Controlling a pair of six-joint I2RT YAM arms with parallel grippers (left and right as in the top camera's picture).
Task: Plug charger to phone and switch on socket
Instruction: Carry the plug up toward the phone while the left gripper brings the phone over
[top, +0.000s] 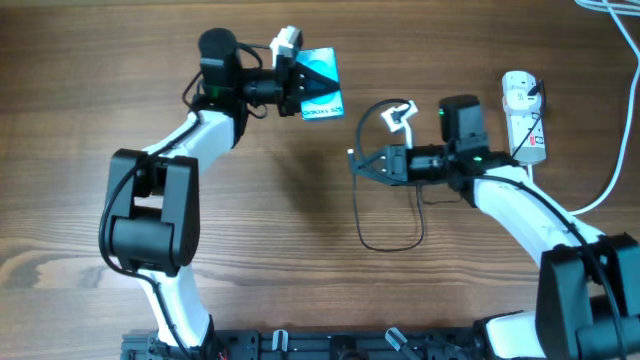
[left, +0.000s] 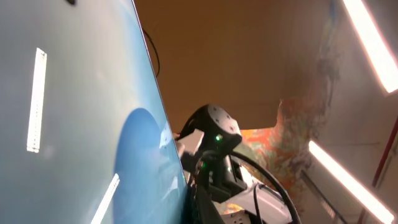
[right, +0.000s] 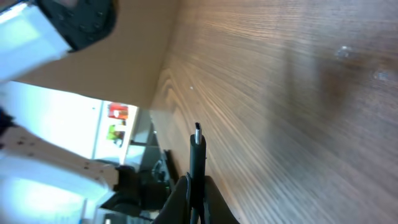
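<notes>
My left gripper (top: 296, 82) is shut on the phone (top: 320, 83), holding it tilted above the table at the back; its turquoise screen fills the left part of the left wrist view (left: 81, 118). My right gripper (top: 368, 164) is shut on the charger's black plug (right: 197, 155), whose metal tip points toward the left arm. The thin black charger cable (top: 390, 245) loops on the table below the right gripper. The white socket strip (top: 524, 118) lies at the back right with a black plug in it.
A thick white lead (top: 618, 120) runs from the socket along the right edge. The right arm (left: 214, 134) shows beyond the phone in the left wrist view. Bare wood table (top: 300, 230) lies between the arms.
</notes>
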